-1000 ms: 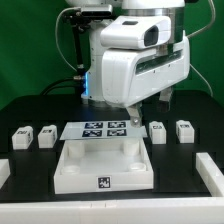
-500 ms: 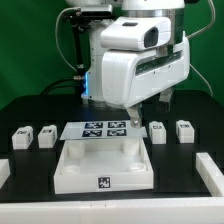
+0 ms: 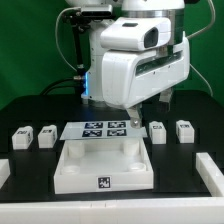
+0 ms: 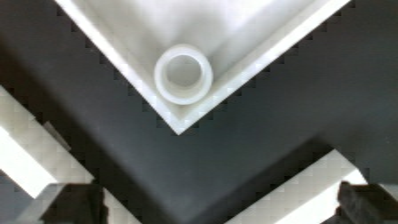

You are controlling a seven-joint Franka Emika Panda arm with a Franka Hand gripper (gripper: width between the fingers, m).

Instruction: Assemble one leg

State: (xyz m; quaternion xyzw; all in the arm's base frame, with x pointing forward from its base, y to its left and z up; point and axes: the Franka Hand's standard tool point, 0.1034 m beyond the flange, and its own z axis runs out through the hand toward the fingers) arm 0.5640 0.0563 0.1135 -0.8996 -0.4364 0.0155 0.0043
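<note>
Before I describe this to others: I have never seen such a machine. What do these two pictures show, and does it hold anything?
The big white machine is a robot arm over a black table. One picture comes from a camera off the arm, the other from a camera on its wrist. On the table lie a square white tabletop, four small white legs and a flat marker board with tags. The wrist view shows a white corner with a round hole, probably the tabletop's. The two dark fingers stand wide apart with nothing between them, so nothing is held.
</note>
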